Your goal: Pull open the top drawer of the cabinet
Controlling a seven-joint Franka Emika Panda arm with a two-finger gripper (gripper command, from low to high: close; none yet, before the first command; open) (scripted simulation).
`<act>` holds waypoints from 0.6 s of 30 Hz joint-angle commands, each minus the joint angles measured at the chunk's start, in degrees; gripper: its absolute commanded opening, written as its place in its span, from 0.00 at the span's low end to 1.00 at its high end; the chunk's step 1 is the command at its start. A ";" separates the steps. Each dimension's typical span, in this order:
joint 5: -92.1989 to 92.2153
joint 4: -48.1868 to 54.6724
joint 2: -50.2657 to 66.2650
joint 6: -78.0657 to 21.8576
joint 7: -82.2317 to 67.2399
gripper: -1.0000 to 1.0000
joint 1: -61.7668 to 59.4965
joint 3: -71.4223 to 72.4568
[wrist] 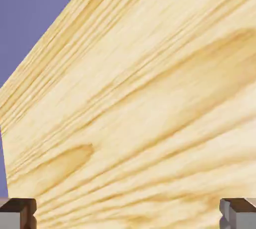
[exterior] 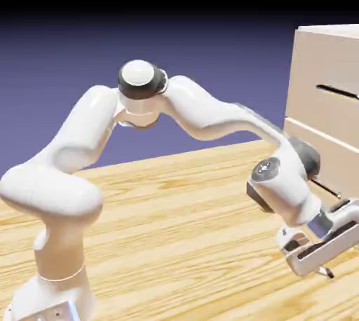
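Ext view, gripper open (wide), prob near cabinet

Pale-gold table with tan grain

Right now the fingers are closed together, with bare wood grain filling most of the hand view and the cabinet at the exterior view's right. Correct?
Not quite: the fingers are spread wide apart, as the hand view shows, one near each bottom corner with nothing between them but wood grain. The rest holds, including the cabinet at the exterior view's right.
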 commanded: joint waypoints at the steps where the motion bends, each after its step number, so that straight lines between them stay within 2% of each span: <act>1: 2.50 0.97 1.99 -0.51 0.48 0.50 0.96 -1.66; 18: 44.84 17.42 35.82 -9.23 8.62 0.50 17.24 -29.90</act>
